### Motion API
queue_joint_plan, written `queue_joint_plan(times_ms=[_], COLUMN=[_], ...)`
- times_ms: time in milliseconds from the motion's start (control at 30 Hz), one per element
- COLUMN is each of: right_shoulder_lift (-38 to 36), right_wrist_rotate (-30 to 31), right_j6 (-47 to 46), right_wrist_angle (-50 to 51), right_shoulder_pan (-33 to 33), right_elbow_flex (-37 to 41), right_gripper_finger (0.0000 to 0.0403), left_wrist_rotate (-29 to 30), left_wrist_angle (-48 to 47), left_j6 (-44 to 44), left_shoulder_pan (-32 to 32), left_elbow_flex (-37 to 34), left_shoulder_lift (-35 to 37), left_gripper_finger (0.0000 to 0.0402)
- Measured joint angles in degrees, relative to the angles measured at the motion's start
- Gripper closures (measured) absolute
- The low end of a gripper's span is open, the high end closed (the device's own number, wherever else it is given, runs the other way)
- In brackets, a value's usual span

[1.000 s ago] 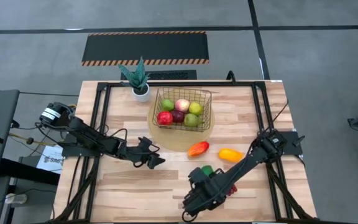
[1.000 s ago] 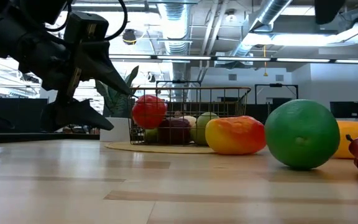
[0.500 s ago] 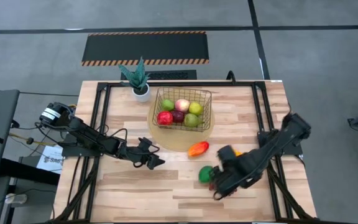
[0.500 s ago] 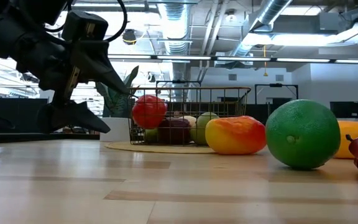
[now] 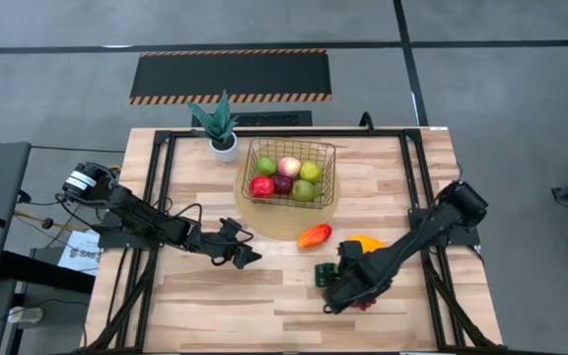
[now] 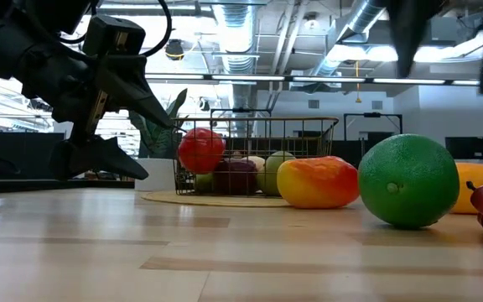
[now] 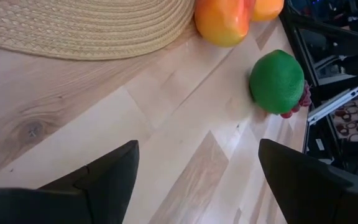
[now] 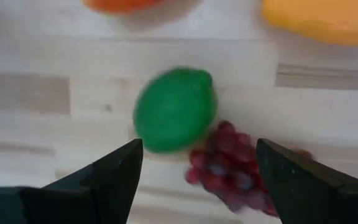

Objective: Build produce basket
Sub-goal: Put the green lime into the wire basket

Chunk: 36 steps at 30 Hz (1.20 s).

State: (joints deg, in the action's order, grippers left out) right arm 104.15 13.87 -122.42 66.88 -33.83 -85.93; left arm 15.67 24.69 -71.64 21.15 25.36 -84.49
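Bright, even overhead light; soft, short shadows on the table [image 5: 205,296]. Low view backlit by ceiling strips [image 6: 409,80] and windows, arm reduced to a dark silhouette, mild glare on the lime [image 6: 407,180]. Right wrist view smeared by motion blur, lime and grapes [image 8: 232,165] soft-edged. Left wrist view sharp, fingers [image 7: 98,180] dark and underexposed.

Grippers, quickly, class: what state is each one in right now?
Left gripper: open, holding nothing, hovering beside the woven mat.
Right gripper: open, holding nothing, above the green lime and grapes.
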Motion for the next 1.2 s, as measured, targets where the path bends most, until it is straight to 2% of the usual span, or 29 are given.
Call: queue_joint_plan(times_ms=[167,433,700,1200], right_shoulder_lift=[2.84,6.96,11.08,12.22], right_wrist_rotate=[1.62,1.23,1.25,2.06], right_j6=[-1.81,-8.0,-7.6,-2.73], right_wrist_angle=[-4.27,-3.88,-9.35,-7.18], right_shoulder_pan=[1.65,2.1,2.48,6.09], right_elbow_flex=[-0.09,-0.02,-0.28,-0.22], right_gripper_finger=[0.0072,0.0067,0.0069,0.0073], left_wrist_rotate=[0.01,-0.36,-0.41,-0.58], left_wrist_angle=[0.0,-0.13,-1.71,-1.76], left_j6=[0.4,0.7,1.46,1.76], left_shoulder_pan=[0.0,0.0,0.0,-0.35], left_elbow_flex=[0.0,-0.02,-0.04,-0.04], left_shoulder_lift=[0.0,0.02,0.04,0.04], left_gripper_finger=[0.0085,0.0085,0.0085,0.0085])
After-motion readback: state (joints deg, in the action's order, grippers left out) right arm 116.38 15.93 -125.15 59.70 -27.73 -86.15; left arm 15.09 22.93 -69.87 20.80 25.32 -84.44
